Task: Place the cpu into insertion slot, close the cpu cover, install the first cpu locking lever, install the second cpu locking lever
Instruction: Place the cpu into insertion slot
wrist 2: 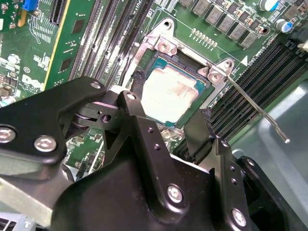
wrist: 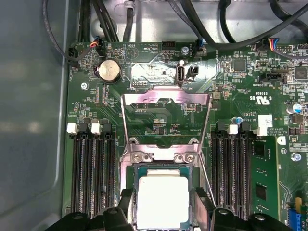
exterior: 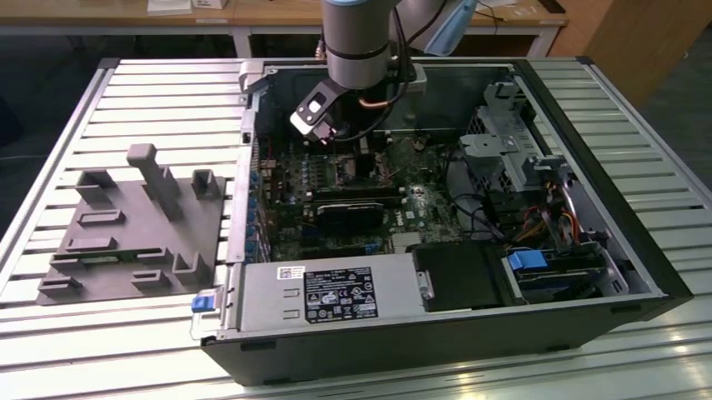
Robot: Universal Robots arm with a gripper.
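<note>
The cpu (wrist: 162,199) (wrist 2: 169,94), a pale silver square on a green edge, lies level inside the insertion slot (wrist: 163,157) (wrist 2: 164,46). My gripper (wrist: 163,206) (wrist 2: 168,103) (exterior: 332,140) is low over the motherboard. Its black fingers (wrist: 126,201) are open around the chip without touching it. The cpu cover (wrist: 166,98), a thin silvery frame, is swung back open beyond the socket. One thin locking lever (wrist 2: 255,107) sticks out unlatched from a corner of the socket.
The open computer case (exterior: 656,275) lies on a slatted metal table (exterior: 133,92). Black memory slots (wrist: 91,173) flank the socket on both sides. A power supply box (exterior: 333,296) and cables (exterior: 489,225) fill the case's near part. A grey fixture (exterior: 139,225) sits at the exterior view's left.
</note>
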